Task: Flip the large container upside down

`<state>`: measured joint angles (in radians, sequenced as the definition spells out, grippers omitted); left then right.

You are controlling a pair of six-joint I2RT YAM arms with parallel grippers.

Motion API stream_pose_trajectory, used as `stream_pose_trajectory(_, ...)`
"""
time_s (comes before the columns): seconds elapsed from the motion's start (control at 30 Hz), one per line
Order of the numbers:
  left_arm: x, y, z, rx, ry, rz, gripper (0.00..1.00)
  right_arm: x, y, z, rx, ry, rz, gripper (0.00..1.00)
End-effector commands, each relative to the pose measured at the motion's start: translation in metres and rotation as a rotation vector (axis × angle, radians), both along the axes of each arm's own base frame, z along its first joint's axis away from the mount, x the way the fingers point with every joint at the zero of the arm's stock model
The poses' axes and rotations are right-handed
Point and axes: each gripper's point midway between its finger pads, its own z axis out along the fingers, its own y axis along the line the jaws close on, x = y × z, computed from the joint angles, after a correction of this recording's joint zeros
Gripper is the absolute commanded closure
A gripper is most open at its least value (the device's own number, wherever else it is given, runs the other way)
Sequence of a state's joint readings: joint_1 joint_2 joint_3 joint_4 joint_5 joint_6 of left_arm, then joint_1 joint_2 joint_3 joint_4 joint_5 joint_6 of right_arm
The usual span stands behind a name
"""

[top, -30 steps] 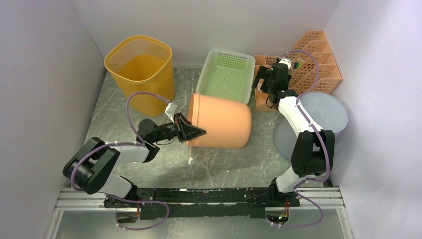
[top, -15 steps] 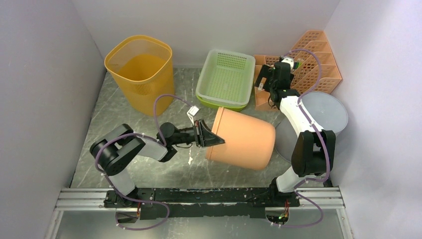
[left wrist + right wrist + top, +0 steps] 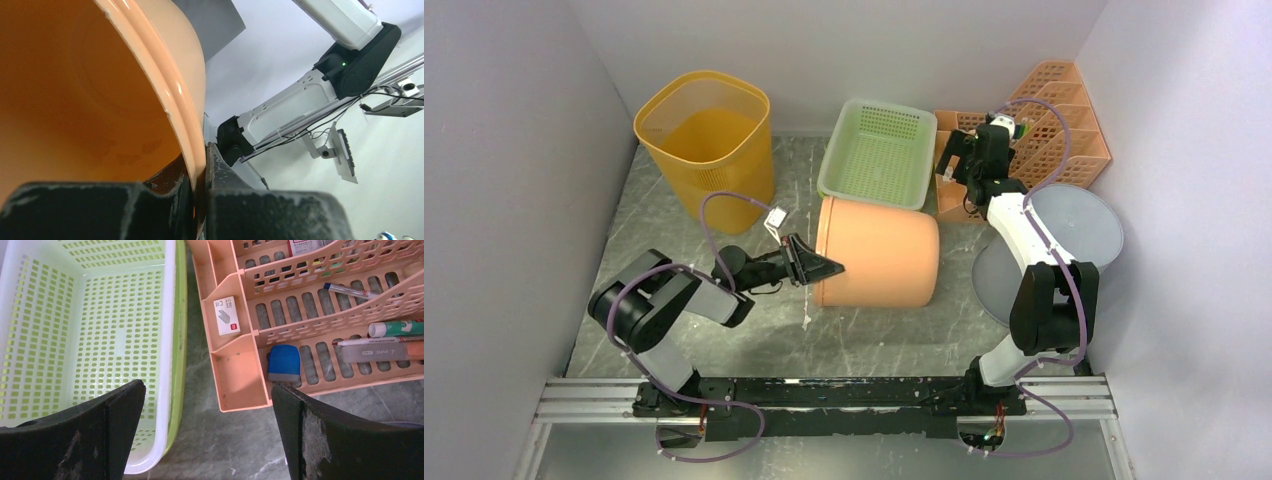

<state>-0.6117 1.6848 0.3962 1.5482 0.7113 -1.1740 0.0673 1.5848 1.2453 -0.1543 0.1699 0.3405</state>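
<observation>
Looking at a big peach tub [image 3: 879, 252] lying on its side in the middle of the table [image 3: 754, 330], mouth facing left, base pointing toward a grey disc [image 3: 1074, 225]. Pinching its rim [image 3: 185, 125] with the left claw [image 3: 824, 267], clenched, one finger inside the wall and one outside. Keeping the right claw [image 3: 207, 395] spread and empty, hovering over the gap between a green basket [image 3: 829, 185] and a peach desk tray [image 3: 235, 375], well apart from the tub.

Judging the flip as roughly half done, mouth not yet facing down.

Risking a slip first: gripping a smooth, curved lip at one narrow spot while swinging a bulky body, with all that weight prying against the fingers and possibly twisting the rim free.

Risking a roll next: resting on a rounded side, and so possibly wandering toward the basket just beside it or toward the disc if released early.

Risking a knock as well: tipping the mouth downward so near the basket's edge, perhaps shoving or catching it.

Chancing, finally, a crooked landing, rim propped on something instead of sitting flat.
</observation>
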Motion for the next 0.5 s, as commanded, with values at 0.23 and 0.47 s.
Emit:
stream_pose_trajectory(0.23,-0.026,0.028,0.063,-0.189,-0.187,-0.001,0.93,0.005,-0.008,0.013,-0.006,-0.039,-0.019,0.00)
stream_pose_trajectory(0.47,-0.054,-0.004,0.167,-0.427,-0.326,-0.137,0.93,0.005,-0.015,0.016,0.001,-0.050,-0.039,0.00)
